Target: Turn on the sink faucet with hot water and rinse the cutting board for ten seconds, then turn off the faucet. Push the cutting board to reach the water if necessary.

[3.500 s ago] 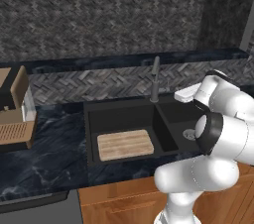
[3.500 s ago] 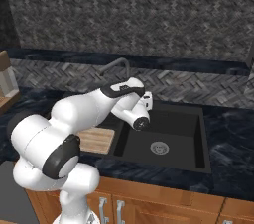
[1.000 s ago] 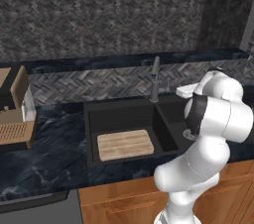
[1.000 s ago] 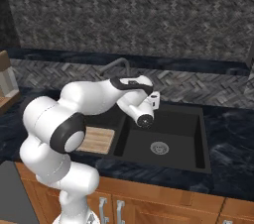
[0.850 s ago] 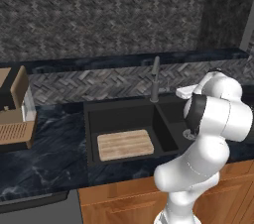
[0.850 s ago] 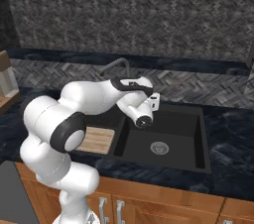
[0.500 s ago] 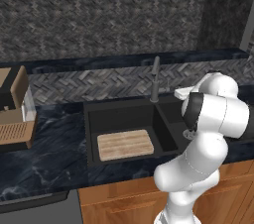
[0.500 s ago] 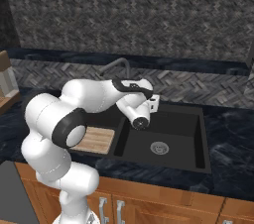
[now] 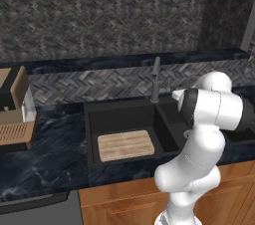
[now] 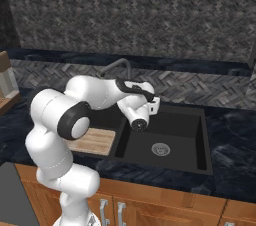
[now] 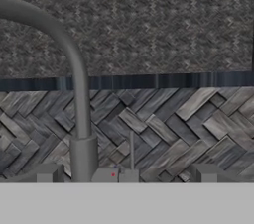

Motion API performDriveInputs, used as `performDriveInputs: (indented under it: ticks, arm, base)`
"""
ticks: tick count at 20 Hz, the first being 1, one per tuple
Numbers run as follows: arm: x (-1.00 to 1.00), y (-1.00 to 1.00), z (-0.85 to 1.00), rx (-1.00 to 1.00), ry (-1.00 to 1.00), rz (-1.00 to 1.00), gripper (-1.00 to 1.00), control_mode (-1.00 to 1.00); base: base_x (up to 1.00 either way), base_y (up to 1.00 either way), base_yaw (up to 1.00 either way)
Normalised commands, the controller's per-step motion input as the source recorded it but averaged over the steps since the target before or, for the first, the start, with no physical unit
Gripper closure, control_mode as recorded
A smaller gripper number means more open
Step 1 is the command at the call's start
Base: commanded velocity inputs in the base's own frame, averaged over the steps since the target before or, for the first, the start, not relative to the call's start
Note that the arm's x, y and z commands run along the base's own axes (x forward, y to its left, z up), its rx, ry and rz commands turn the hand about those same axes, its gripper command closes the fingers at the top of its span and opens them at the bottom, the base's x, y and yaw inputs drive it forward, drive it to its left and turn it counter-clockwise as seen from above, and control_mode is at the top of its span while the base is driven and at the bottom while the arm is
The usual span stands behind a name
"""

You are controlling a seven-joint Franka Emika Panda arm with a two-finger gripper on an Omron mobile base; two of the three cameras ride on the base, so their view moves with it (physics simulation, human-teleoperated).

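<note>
**We move our hand up to the faucet**

Our arm has swung in closer to the sink faucet [image 9: 156, 80] over the last few seconds. Before, our hand hung farther out over the right basin. Now, in the hand view, the faucet [image 11: 79, 119] fills the left side, with its thin lever [image 11: 131, 151] just at 3 o'clock from the base. That tells us we are lining up to turn the water on. No water is running yet.

Our gripper [image 10: 139, 125] is wide open and holds nothing.

The cutting board [image 9: 125, 144] lies flat in the left basin of the sink [image 9: 88, 134], at about 8 o'clock from the faucet. From the right base view, the board [image 10: 92, 141] is partly hidden behind our arm. The spout curves toward that side, so we think the water may reach the board.

A brown coffee machine [image 9: 15, 109] stands on the counter far off at 9 o'clock. The round drain [image 10: 160, 148] sits in the other basin. Nothing blocks our way to the lever.
</note>
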Motion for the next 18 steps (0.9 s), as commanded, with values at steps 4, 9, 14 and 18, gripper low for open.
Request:
performDriveInputs:
  ticks: [4,9,14,18]
  arm:
    - [0.07,0.0,-0.1,0.0,0.03,-0.01,-1.0,-1.0]
    - [0.02,0.0,0.0,0.0,0.05,0.0,-1.0,-1.0]
    - [0.15,0.0,0.0,0.0,0.01,0.0,-1.0,-1.0]
    - [0.25,0.0,0.0,0.0,0.0,0.0,-1.0,-1.0]
  base:
    - [0.0,0.0,0.0]
    - [0.0,0.0,0.0]
    - [0.0,0.0,0.0]
    - [0.0,0.0,0.0]
